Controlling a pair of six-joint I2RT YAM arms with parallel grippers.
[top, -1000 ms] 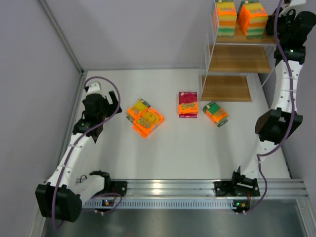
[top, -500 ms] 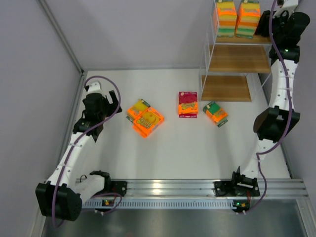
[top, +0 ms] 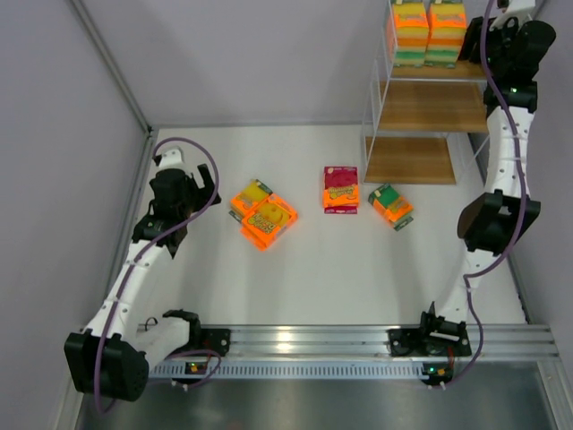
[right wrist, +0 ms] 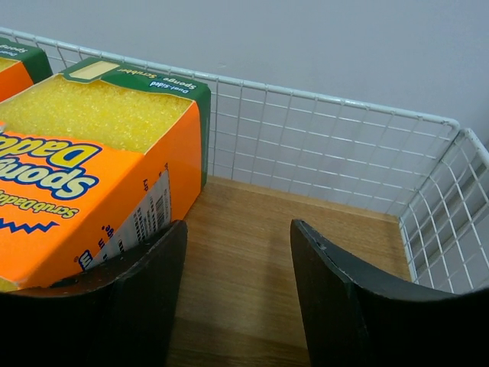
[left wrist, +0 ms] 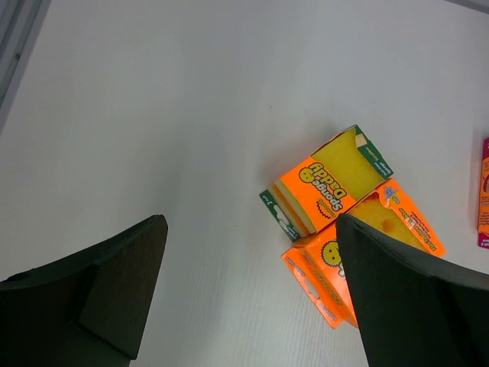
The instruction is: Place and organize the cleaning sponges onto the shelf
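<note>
shelf (top: 434, 107): standing at the far right of the worktop (top: 304, 278), three wooden boards in a white wire frame.
top board: carrying two stacks of sponges (top: 411, 31) side by side near the back wire; i cannot tell how many packs each stack is holding.
lower boards: showing no packs in the top view.
right gripper (right wrist: 237, 229): hanging over the top board with its jaws apart and only bare wood between them, holding nothing; an orange pack (right wrist: 92, 183) is sitting just beside its left finger, and i cannot tell whether they are touching.
left gripper (left wrist: 250, 225): hovering spread wide above the worktop, gripping nothing, looking down at the orange pair.
orange pair (top: 269, 219): lying on the worktop left of centre, the two packs touching each other.
magenta pack (top: 340, 188): lying mid-worktop, apart from the others.
green pack (top: 390, 206): lying askew to the right of the magenta pack, near the foot of the shelf.
done: the top board is looking stocked and tidy.
left: four packs are waiting on the worktop.
progress: judging roughly, the task is running short of halfway, with the lower boards likely taking the rest.
</note>
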